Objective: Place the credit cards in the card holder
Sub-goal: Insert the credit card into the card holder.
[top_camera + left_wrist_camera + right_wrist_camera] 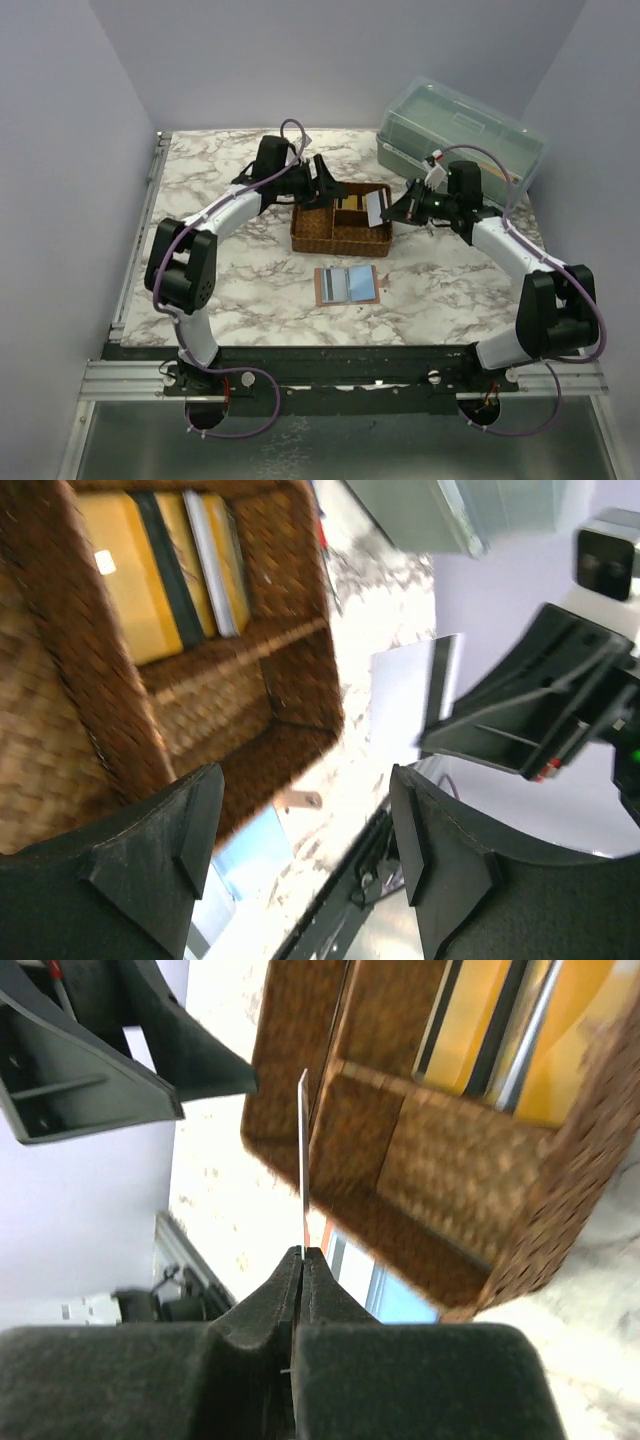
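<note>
A credit card (303,1160) is pinched at its edge by the right gripper (303,1257); the left gripper (305,830) is seen open and empty. The card is judged light, stiff and slippery, best held at one end.

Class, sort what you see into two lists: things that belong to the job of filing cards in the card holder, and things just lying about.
Belongs to the job: white card, pinched in the right gripper; yellow cards; open card holder.
Lying about: woven tray; green box.
</note>
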### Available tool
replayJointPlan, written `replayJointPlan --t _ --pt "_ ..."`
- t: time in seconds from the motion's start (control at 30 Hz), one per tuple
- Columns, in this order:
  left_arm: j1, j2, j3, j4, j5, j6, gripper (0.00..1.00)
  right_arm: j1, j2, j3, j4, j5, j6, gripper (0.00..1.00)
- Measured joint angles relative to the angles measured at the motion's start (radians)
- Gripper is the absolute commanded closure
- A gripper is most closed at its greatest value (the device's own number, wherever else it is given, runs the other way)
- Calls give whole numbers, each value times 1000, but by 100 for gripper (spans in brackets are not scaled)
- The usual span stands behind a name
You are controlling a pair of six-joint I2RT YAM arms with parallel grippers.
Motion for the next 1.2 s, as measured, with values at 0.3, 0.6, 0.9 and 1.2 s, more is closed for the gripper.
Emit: replayJointPlan --t 0.3,0.6,0.9,1.2 --pt "-49 -371 -562 270 119 -141 23 192 -161 -334 259 -68 155 100" --pt "-79 -466 -901 605 107 -381 28 296 -115 -540 683 -67 407 100" --pt "-104 -433 -964 823 94 -499 31 314 -140 -513 574 40 395 100" --pt "-226 -396 -813 521 -50 -329 39 314 -299 -399 -26 284 171 100"
